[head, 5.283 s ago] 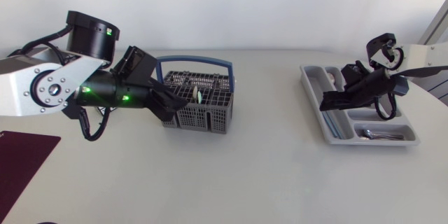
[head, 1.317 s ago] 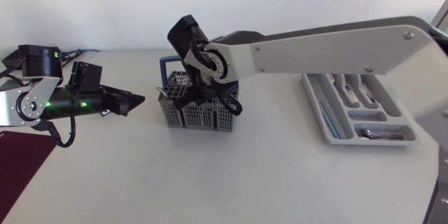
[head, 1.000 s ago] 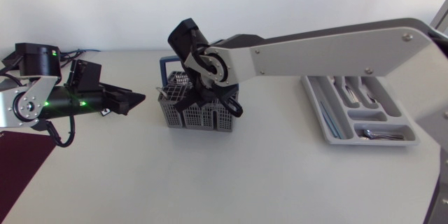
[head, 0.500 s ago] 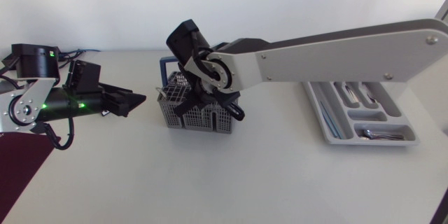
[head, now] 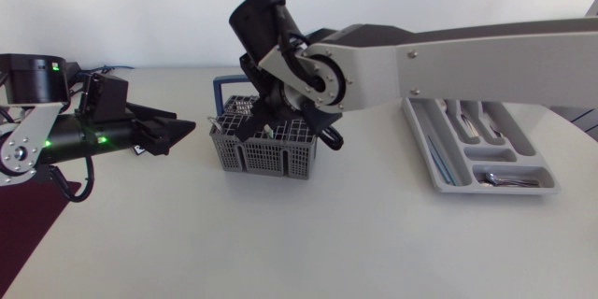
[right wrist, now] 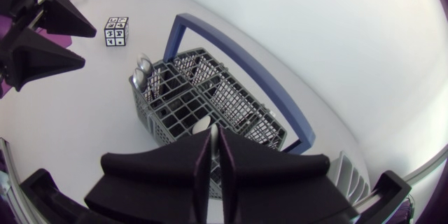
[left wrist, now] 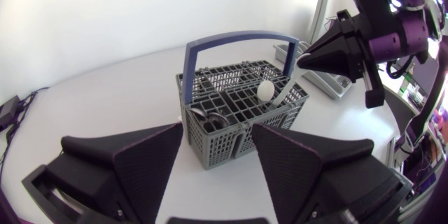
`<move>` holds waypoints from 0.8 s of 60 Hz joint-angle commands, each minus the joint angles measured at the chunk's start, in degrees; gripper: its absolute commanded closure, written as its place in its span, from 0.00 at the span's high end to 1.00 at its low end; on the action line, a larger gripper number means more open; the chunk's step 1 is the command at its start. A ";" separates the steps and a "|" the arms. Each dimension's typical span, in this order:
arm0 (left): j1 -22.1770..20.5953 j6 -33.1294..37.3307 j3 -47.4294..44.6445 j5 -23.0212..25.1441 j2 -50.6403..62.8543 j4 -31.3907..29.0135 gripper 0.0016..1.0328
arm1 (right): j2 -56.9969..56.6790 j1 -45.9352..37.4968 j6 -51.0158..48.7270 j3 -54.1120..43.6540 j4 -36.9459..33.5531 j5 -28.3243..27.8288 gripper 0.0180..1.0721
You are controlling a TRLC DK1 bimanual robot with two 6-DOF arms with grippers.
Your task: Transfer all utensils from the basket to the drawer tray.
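1. White worktop (head: 355, 234) under a plain white wall. A dark maroon mat (head: 23, 215) lies at its edge on the left arm's side. A small black-and-white cube (right wrist: 116, 31) sits left of the basket.
2. We note the basket (head: 264, 149), grey mesh with a blue handle, upright and left of the middle. Metal spoons (right wrist: 142, 70) stand in one end compartment.
3. Right arm reaches across from the right. The right gripper (right wrist: 214, 140) hangs over the basket, fingers closed on the thin handle of a white spoon (left wrist: 266, 89). Another utensil's rounded end shows in the basket's grid.
4. Left gripper (head: 179, 133) hovers beside the basket and points at it. Its fingers are spread wide and hold nothing.
5. Drawer tray (head: 495, 190) lies at the right, well apart from the basket, with cutlery in several compartments.
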 commanded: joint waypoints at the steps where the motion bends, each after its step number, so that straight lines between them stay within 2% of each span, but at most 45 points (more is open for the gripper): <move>1: -0.71 0.46 -1.92 0.70 -1.82 0.00 0.68 | -3.38 0.77 -1.42 -1.88 1.15 0.63 0.07; 14: -3.97 0.37 -1.75 0.70 -6.47 -2.11 0.70 | -10.94 1.21 -3.18 -5.22 2.12 -0.34 0.08; 27: -10.29 -0.33 0.36 0.70 -10.78 -7.47 0.72 | -19.47 0.95 -4.15 -10.23 2.56 -4.82 0.08; 39: -14.60 -1.30 3.00 5.54 -12.54 -13.10 0.75 | -25.88 0.51 -4.15 -13.48 0.19 -13.34 0.08; 48: -15.57 -1.30 4.32 11.08 -13.68 -16.35 0.75 | -28.69 -0.28 -3.97 -15.41 -1.48 -19.32 0.08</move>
